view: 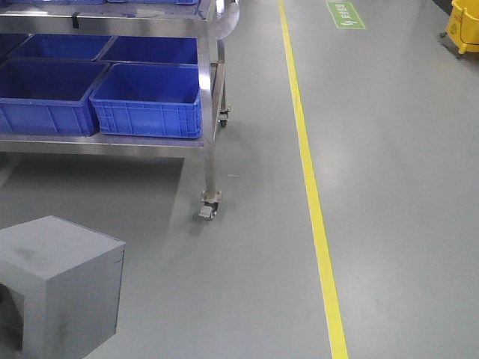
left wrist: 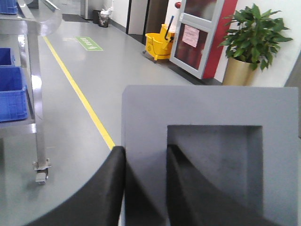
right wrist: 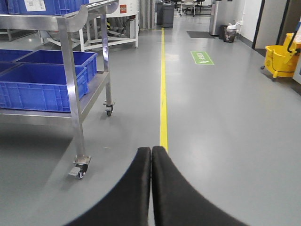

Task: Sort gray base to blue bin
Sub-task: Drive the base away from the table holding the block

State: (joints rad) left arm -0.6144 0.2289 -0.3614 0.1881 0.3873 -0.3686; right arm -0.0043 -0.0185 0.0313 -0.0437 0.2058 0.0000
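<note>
The gray base fills the left wrist view, its square recess facing the camera. My left gripper is shut on the base's left wall, one finger outside it and one finger inside the recess. In the front view the gray base hangs at the lower left above the floor. Blue bins stand side by side on the lower shelf of a steel cart, ahead and to the left; they also show in the right wrist view. My right gripper is shut and empty over the floor.
A yellow floor line runs forward just right of the cart. The cart's near leg ends in a caster. A yellow mop bucket, a red-framed door and a potted plant stand to the right.
</note>
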